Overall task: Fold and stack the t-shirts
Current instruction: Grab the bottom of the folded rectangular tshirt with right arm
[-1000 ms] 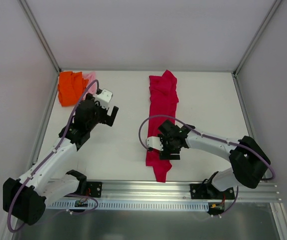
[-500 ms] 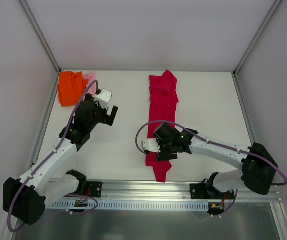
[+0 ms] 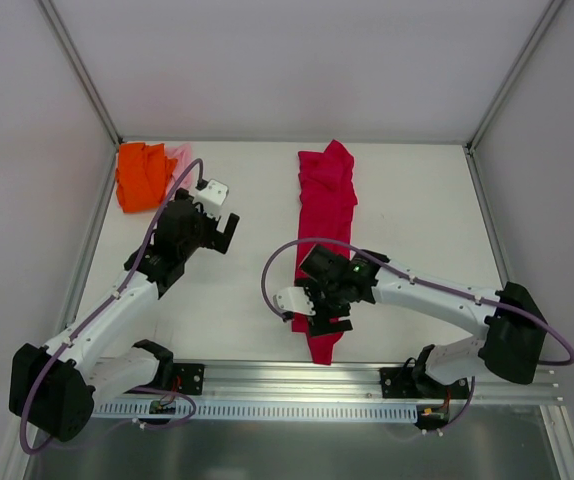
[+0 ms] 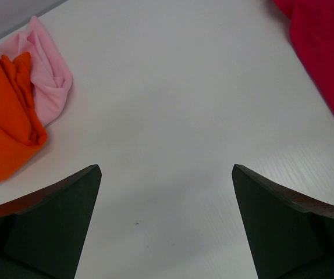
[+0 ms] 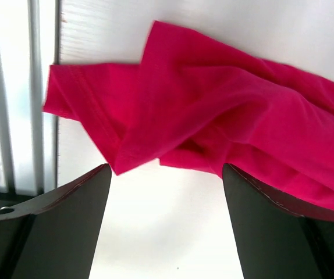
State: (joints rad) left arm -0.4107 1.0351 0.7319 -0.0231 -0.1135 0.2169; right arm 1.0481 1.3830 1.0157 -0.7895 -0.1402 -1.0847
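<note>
The crimson-red t-shirt (image 3: pixel 328 205) lies as a long narrow strip down the middle of the table; its near end shows in the right wrist view (image 5: pixel 213 116). The orange t-shirt (image 3: pixel 142 175) is bunched at the back left corner, with a bit of the pale pink t-shirt (image 3: pixel 179 156) beside it; both show in the left wrist view, orange (image 4: pixel 4 128) and pink (image 4: pixel 45 81). My left gripper (image 3: pixel 217 232) is open and empty over bare table. My right gripper (image 3: pixel 319 308) is open and empty above the red shirt's near end.
White walls enclose the table (image 3: pixel 247 290) on three sides. A metal rail (image 3: pixel 297 385) runs along the near edge and shows in the right wrist view (image 5: pixel 13 99). The red shirt's near tip reaches that rail.
My right gripper has moved left and toward the near edge, still over the red shirt. The left gripper has shifted slightly. The shirts have not moved.
</note>
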